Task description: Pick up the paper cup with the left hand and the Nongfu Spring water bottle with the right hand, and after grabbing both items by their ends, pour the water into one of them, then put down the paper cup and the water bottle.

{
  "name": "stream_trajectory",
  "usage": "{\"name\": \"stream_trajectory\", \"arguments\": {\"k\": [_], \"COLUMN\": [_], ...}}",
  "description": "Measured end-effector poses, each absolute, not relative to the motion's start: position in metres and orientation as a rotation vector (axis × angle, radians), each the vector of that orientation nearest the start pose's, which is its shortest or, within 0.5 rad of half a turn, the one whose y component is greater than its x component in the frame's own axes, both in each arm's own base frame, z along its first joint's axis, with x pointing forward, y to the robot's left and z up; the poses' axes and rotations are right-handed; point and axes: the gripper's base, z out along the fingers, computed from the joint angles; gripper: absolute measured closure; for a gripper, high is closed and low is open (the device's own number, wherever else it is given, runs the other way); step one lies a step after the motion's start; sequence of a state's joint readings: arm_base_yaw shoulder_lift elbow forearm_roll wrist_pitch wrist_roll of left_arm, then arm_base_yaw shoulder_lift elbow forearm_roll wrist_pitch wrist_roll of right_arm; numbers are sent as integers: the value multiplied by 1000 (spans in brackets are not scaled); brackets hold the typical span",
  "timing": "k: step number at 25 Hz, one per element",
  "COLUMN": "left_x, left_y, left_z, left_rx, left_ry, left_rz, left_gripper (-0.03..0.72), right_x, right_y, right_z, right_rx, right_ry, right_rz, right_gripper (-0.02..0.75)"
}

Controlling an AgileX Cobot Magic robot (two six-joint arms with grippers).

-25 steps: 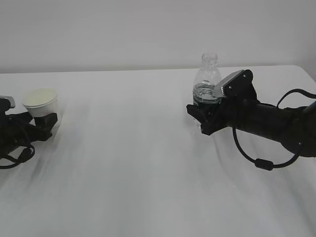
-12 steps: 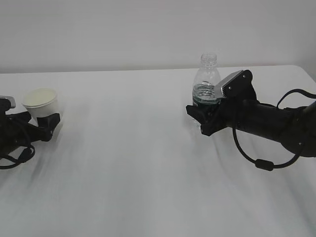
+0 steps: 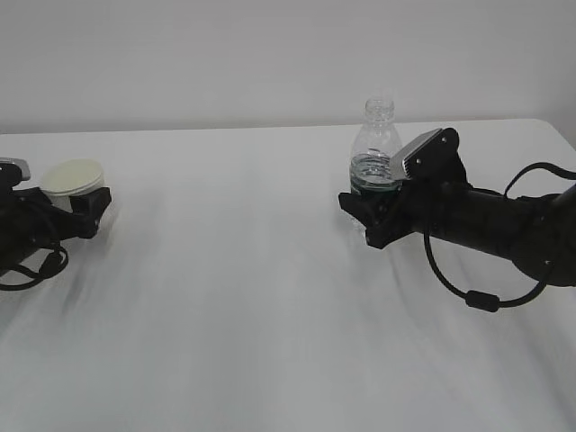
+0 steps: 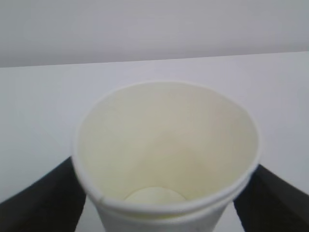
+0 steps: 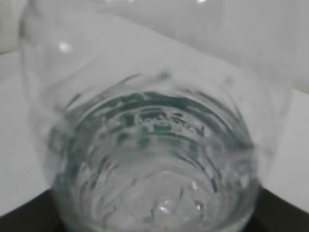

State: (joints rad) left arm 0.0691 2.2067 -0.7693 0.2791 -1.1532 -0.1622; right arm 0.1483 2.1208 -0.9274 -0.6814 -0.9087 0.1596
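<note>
You are at the holding part of the job, as far as I can judge. The small white tapered paper cup [image 3: 74,180] sits between the two black fingers of your left gripper [image 3: 85,205], at the far left of the white bench [image 3: 270,297]. The fingers stand close on each side of the cup's lower part, and in the left wrist view they seem to squeeze it, so the cup looks held. Whether it stands flat on the bench, you cannot tell from here.

Your right gripper [image 3: 360,209] is closed on the lower part of the small clear ribbed plastic water bottle [image 3: 379,144] with the dark green band. The bottle stands upright with its open neck well above the gripper. Clear water [image 5: 159,193] sits low inside it.

Next, the left gripper should keep its hold on the cup. The right gripper should stay closed and keep hold of the bottle.

Count them: one cup, one bottle, two grippers.
</note>
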Motion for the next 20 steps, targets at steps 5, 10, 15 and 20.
{"name": "stream_trajectory", "arguments": {"k": [5, 10, 15, 20], "left_x": [368, 368, 368, 368], "left_y": [2, 2, -1, -4], "left_z": [58, 56, 55, 55], "left_rx": [76, 78, 107, 145], "left_ry": [1790, 1794, 1795, 1795], "left_rz": [-220, -226, -241, -260], "left_gripper": [3, 15, 89, 162], "right_x": [376, 376, 376, 376], "right_y": [102, 102, 102, 102], "right_z": [104, 104, 104, 104], "right_rx": [-755, -755, -756, -756], "right_ry": [1708, 1709, 1708, 1708], "right_rz": [385, 386, 386, 386], "right_gripper": [270, 270, 271, 271]}}
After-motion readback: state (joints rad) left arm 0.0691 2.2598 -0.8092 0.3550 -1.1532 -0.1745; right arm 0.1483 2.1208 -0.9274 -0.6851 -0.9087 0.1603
